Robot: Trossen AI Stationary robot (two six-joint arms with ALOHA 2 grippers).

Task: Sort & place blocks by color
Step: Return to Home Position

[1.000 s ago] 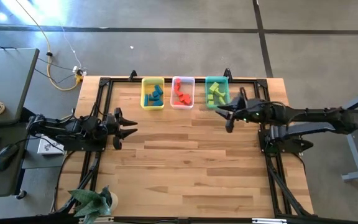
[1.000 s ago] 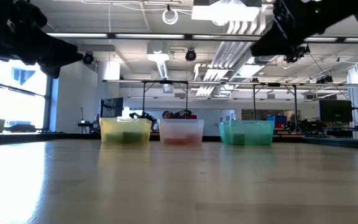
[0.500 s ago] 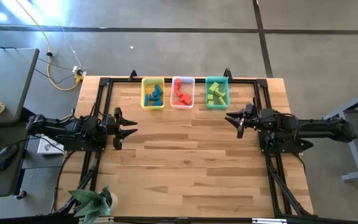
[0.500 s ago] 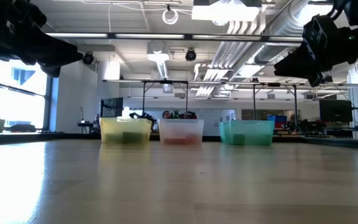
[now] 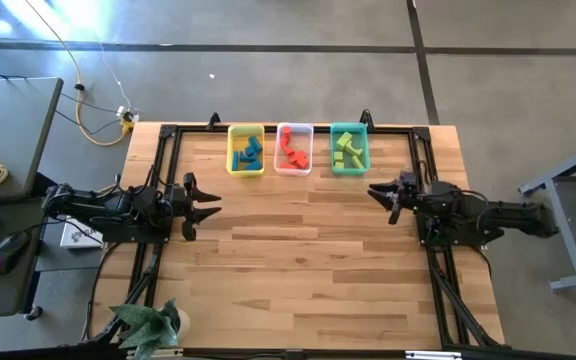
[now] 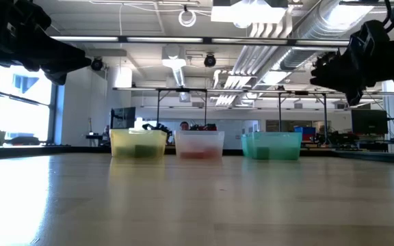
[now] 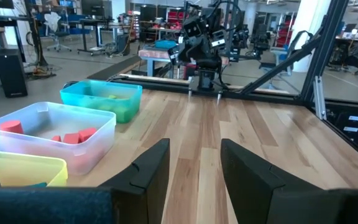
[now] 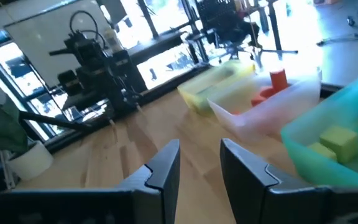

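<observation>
The fingers (image 7: pixel 151 169) of the left gripper (image 7: pixel 194 167) are spread apart with nothing between them, and only bare table (image 7: pixel 197 124) is seen through the gap. The right gripper (image 8: pixel 201 163) is likewise parted and empty. From above, the left gripper (image 5: pixel 206 205) is found at the table's left side and the right gripper (image 5: pixel 380 194) at its right side. Each is pointed inward, and both are well apart from the bins and from each other.

The sorting is judged to be finished, as far as can be seen, since no loose block is seen on the table top. The blue blocks (image 5: pixel 248 152) are held in the yellow bin (image 5: pixel 245 173), the red-orange blocks (image 5: pixel 293 150) in the clear bin (image 5: pixel 293 171), and the yellow-green blocks (image 5: pixel 346 150) in the teal bin (image 5: pixel 349 172). The three bins are set side by side at the far edge. Only the settling of the arms at rest appears to be left.

The colour in each bin is read plainly from above. In the low view the bins are shown as tinted walls with dim smudges inside. That view shows what the high view cannot: both arms are held clear above the table surface. From the left wrist the right arm (image 7: pixel 201 43) is seen across the table. From the right wrist the left arm (image 8: pixel 95 62) and a potted plant (image 8: pixel 17 143) are seen.
</observation>
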